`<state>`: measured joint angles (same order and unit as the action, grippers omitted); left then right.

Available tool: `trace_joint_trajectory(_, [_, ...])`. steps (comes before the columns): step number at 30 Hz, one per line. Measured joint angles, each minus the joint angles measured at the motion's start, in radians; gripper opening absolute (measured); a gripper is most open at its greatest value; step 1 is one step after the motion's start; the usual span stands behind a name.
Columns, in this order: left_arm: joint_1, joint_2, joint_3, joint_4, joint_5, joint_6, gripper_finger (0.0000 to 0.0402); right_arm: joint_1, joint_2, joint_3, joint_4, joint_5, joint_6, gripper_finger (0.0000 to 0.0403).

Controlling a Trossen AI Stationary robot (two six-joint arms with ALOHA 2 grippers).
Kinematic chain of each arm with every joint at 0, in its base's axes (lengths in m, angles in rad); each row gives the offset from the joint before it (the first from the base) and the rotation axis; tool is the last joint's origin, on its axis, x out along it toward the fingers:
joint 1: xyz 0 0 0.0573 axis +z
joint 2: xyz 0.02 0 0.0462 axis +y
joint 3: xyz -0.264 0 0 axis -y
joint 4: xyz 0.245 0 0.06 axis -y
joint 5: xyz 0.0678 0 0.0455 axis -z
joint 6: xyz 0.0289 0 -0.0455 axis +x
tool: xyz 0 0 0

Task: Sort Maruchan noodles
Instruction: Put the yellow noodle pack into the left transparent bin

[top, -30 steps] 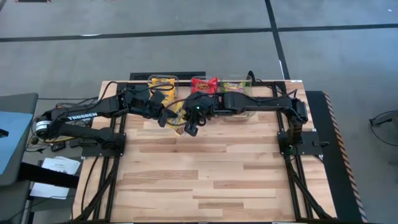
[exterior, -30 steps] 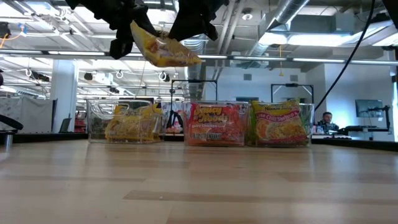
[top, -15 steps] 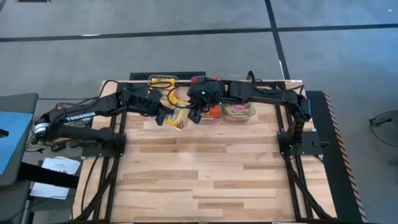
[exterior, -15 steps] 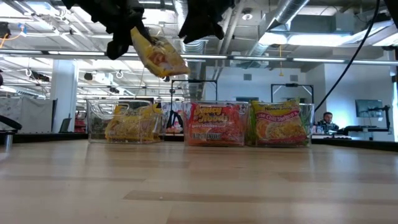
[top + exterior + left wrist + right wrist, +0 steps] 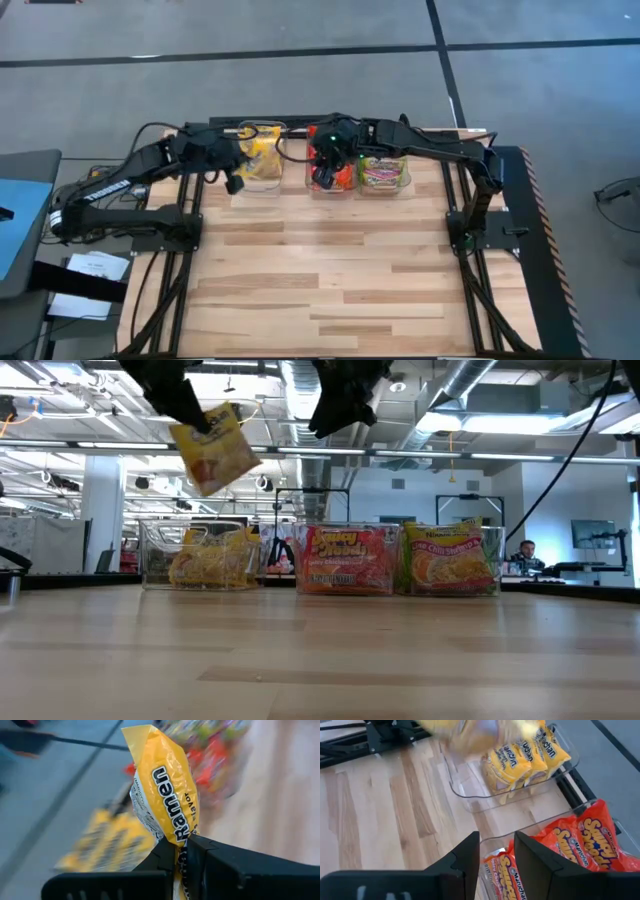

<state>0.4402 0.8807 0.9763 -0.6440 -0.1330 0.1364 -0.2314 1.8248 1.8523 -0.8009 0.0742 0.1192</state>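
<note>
- Your work surface is a pale butcher-block table [image 5: 330,290]; its near half is bare wood, and three clear bins stand in a row along the far edge.
- Around the table you see grey floor crossed by dark lines; across the table top the low view shows an open workshop with ceiling ducts, strip lights and a person [image 5: 526,554] seated far off behind the bins.
- The left bin [image 5: 262,177] holds yellow packets [image 5: 530,760], the middle bin [image 5: 346,585] red packets [image 5: 343,560], and the right bin [image 5: 385,184] green-and-yellow packets [image 5: 452,558].
- Your left gripper [image 5: 181,851] is clamped on the upper edge of a yellow ramen packet [image 5: 164,785], fingers nearly closed with only the wrapper between them.
- That packet hangs tilted in the air above the left bin, touching nothing else.
- Your right gripper [image 5: 496,851] hovers over the middle bin, its fingers a narrow gap apart and holding nothing.
- Compared with one second ago, both grippers were together at the packet in front of the bins; the right one has let go and moved back over the red packets.
- The left arm has since carried the packet away from the table's middle, toward the far edge and over the left bin.
- The bins and their contents sit as they did.
</note>
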Motion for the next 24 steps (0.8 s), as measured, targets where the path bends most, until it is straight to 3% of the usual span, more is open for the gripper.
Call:
trace_joint_trajectory(3, [0.014,0.006,0.071,-0.101,-0.087,0.184,0.0000,-0.001,0.000,0.000,-0.001,0.000,-0.001,0.0144])
trace_joint_trajectory(13, [0.076,0.076,0.180,-0.217,-0.081,0.559,0.0000,0.000,0.000,0.000,0.001,0.000,-0.049,0.0143])
trace_joint_trajectory(24, [0.140,0.239,0.182,-0.332,0.081,0.700,0.0000,0.000,0.001,0.000,0.001,0.000,-0.049,0.0143])
